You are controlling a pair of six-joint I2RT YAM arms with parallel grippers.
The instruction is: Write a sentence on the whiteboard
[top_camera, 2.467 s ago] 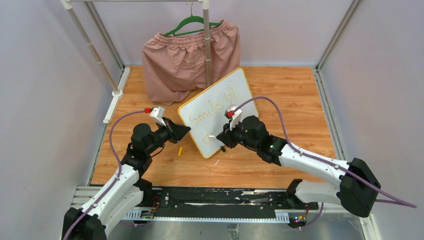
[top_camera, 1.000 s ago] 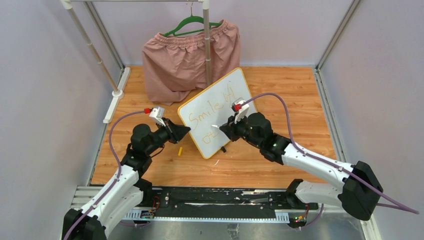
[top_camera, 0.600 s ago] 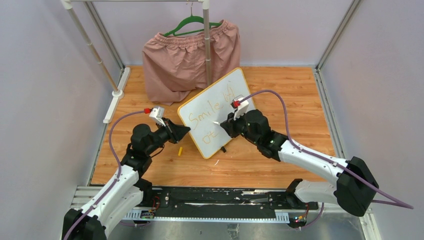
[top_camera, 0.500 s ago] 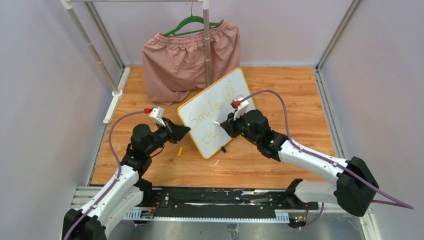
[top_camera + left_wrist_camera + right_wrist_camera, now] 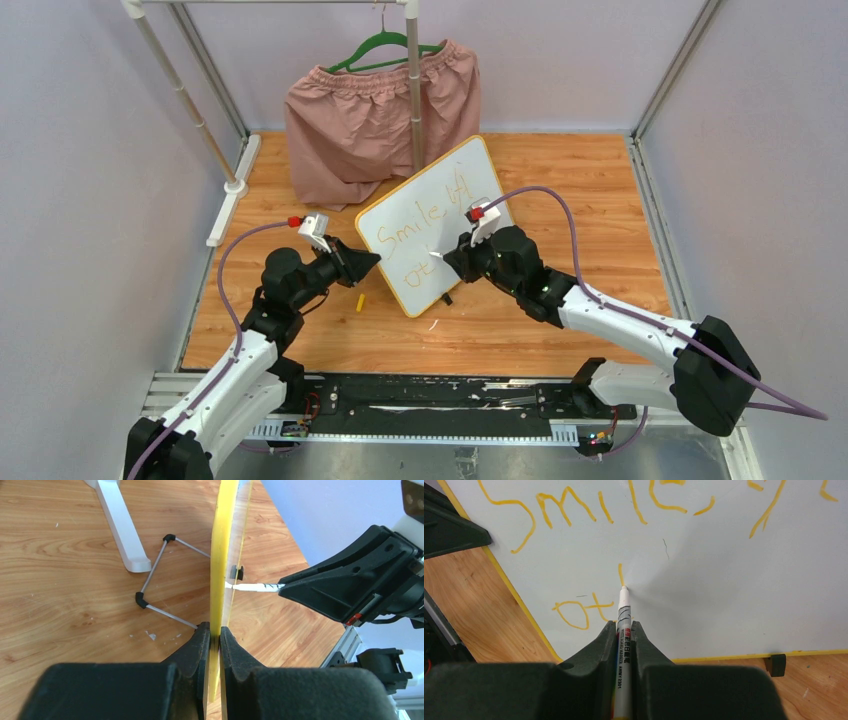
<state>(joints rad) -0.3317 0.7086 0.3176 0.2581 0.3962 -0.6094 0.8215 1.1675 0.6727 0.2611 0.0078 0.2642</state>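
The whiteboard (image 5: 425, 200) stands tilted on the wooden floor, its yellow edge (image 5: 222, 555) clamped between the jaws of my left gripper (image 5: 214, 630), which is shut on it at the left side (image 5: 375, 262). My right gripper (image 5: 624, 625) is shut on a white marker (image 5: 623, 607), whose tip touches the board's face. The sentence (image 5: 599, 505) reads "Smile" and more strokes in orange on the top line. Below it, "ot" (image 5: 579, 612) sits left of the tip, with a short fresh stroke just above the tip. From above, the right gripper (image 5: 450, 262) is at the board's lower middle.
Pink shorts (image 5: 380, 110) hang on a green hanger from a rack pole (image 5: 413, 90) right behind the board. The rack's white foot (image 5: 232, 200) lies at the left. A small yellow piece (image 5: 361, 300) lies on the floor near the board. The board's wire stand (image 5: 155, 575) props it from behind.
My right gripper moved the marker up the board a little, then back down and slightly right beside "ot". The left gripper stayed still on the board's edge.
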